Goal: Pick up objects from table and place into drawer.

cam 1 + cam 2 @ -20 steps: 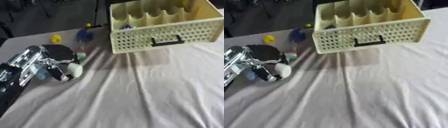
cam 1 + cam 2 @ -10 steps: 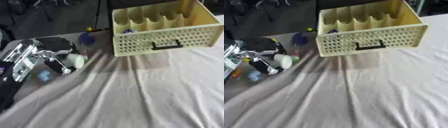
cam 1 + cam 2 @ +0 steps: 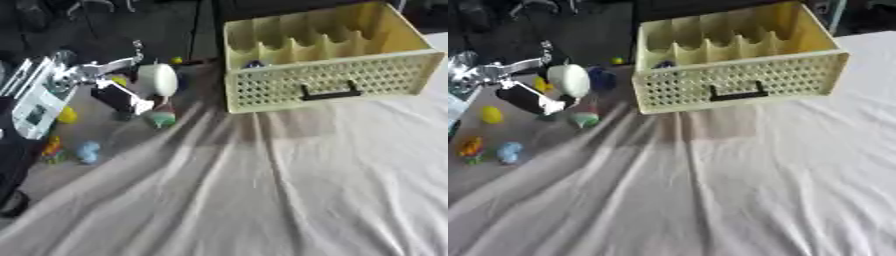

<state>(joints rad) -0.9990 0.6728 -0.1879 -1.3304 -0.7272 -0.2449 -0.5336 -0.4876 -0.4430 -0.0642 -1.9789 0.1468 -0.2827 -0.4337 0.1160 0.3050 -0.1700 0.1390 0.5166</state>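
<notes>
My left hand (image 3: 91, 84) comes in from the left and hangs above the table, its fingers and thumb pinching a white cylindrical object (image 3: 158, 79). The pale yellow perforated drawer (image 3: 350, 83) with a black handle (image 3: 329, 93) stands at the back right, a short way right of the held object. Dividers split it into compartments, and a small blue thing (image 3: 254, 64) lies in one at its left. On the cloth lie a green and red piece (image 3: 160, 118), a yellow piece (image 3: 66, 115), a light blue piece (image 3: 87, 151) and an orange piece (image 3: 51, 148). My right hand shows in no view.
A wrinkled white cloth (image 3: 289, 190) covers the table. A dark blue object (image 3: 603, 78) and a small yellow ball (image 3: 617, 61) lie near the far edge, left of the drawer. Beyond that edge the floor is dark.
My left hand has lifted the white object off the cloth and carried it up and toward the drawer. The hand now covers less of the cloth, so more small pieces show at the left.
</notes>
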